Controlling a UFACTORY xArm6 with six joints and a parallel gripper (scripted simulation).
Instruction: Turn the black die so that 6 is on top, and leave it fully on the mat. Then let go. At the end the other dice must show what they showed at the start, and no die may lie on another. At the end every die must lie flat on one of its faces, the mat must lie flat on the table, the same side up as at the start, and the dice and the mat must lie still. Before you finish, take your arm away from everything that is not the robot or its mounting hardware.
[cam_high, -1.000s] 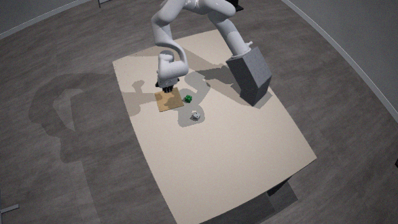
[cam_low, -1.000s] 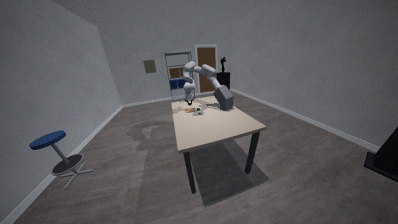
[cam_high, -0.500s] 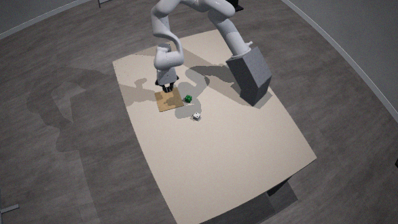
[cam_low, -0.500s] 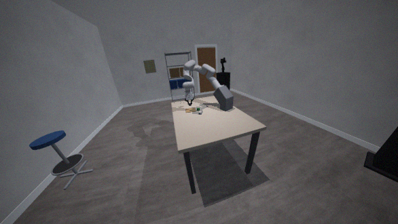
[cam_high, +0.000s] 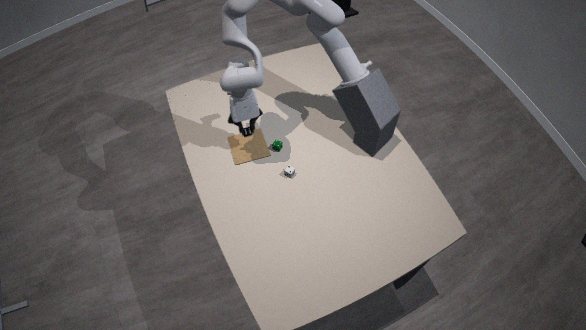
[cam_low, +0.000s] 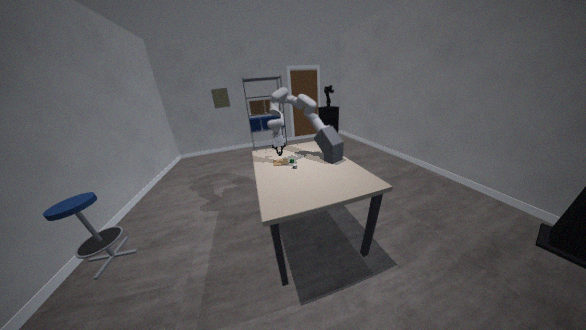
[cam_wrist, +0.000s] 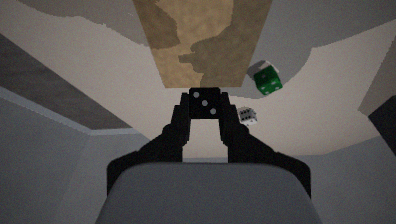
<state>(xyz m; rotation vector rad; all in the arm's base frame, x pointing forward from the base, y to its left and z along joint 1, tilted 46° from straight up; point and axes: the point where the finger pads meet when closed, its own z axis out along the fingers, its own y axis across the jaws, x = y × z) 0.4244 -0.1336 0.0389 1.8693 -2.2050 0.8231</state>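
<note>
My gripper (cam_wrist: 204, 103) (cam_high: 247, 131) (cam_low: 279, 149) is shut on the black die (cam_wrist: 204, 103) and holds it in the air above the far edge of the tan mat (cam_wrist: 200, 35) (cam_high: 248, 147) (cam_low: 279, 162). The die's face toward the wrist camera shows three pips. The gripper is tilted, so the table looks slanted in the wrist view. A green die (cam_wrist: 267, 80) (cam_high: 277, 145) (cam_low: 292, 161) lies on the table just right of the mat. A white die (cam_wrist: 247, 115) (cam_high: 289, 172) (cam_low: 295, 167) lies on the table farther from the mat.
The arm's grey base box (cam_high: 369, 111) (cam_low: 330, 145) stands on the table's far right part. The table (cam_high: 320, 225) (cam_low: 310, 190) stands in a room with a blue stool (cam_low: 75, 210) at the left and a shelf (cam_low: 261, 110) at the back wall.
</note>
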